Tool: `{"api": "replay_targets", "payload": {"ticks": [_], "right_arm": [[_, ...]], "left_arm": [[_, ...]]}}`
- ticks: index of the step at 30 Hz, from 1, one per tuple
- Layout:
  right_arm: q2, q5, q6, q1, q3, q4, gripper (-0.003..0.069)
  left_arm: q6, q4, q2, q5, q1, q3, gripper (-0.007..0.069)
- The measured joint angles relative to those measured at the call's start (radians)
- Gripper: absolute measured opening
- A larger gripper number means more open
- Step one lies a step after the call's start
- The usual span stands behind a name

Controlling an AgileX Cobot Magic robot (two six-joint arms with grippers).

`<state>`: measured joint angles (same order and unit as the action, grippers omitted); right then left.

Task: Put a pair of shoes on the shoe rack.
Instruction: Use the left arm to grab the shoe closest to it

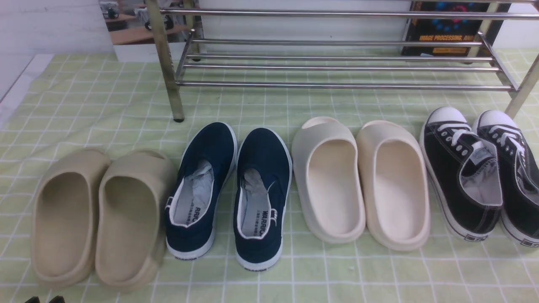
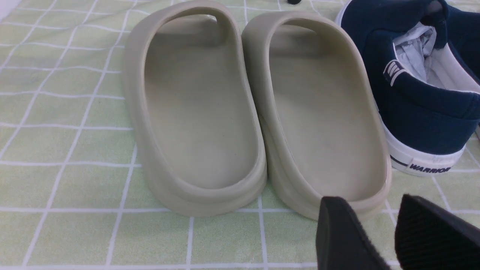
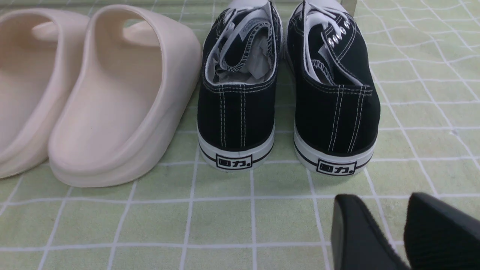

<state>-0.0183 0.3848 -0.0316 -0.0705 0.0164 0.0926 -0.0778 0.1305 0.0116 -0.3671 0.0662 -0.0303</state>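
Note:
The pair of navy slip-on shoes stands side by side on the green checked cloth, toes toward the rack: left shoe [image 1: 214, 145], right shoe [image 1: 264, 153]. The left shoe's heel with "WARRIOR" shows in the left wrist view [image 2: 420, 116]. The chrome shoe rack [image 1: 337, 86] stands empty at the back. My left gripper [image 2: 369, 202] is open and empty, low in front of the beige slides; only its tips [image 1: 44, 299] show in the front view. My right gripper [image 3: 380, 198] is open and empty in front of the black sneakers; it is out of the front view.
Beige slides [image 1: 101, 219] lie left of the navy shoes, cream slides [image 1: 362, 185] to their right, and black lace-up sneakers [image 1: 463, 168] at the far right. A brass rack leg [image 1: 172, 97] stands just beyond the navy left shoe. The cloth's left edge [image 1: 17, 84] borders a white surface.

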Motion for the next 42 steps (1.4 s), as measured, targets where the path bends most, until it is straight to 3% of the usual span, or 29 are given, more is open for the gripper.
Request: {"api": "replay_targets", "payload": {"ticks": [1,7,19,26,36,42], "right_arm": [[0.0,0.0,0.0,0.0,0.0,0.0,0.0239],[0.0,0.0,0.0,0.0,0.0,0.0,0.0239],[0.0,0.0,0.0,0.0,0.0,0.0,0.0239],[0.0,0.0,0.0,0.0,0.0,0.0,0.0239],[0.0,0.0,0.0,0.0,0.0,0.0,0.0239],[0.0,0.0,0.0,0.0,0.0,0.0,0.0239]], "left_arm": [[-0.057,0.128,0.0,0.035,0.0,0.0,0.0239],[-0.118,0.249,0.0,0.064,0.0,0.0,0.0239],[-0.187,0.36,0.0,0.094,0.0,0.0,0.0239],[-0.369,0.854,0.0,0.177,0.0,0.0,0.0239],[-0.337,0.927,0.0,0.27,0.0,0.0,0.0239],[-0.143,0.92,0.0,0.239,0.0,0.063,0.0239]]}}
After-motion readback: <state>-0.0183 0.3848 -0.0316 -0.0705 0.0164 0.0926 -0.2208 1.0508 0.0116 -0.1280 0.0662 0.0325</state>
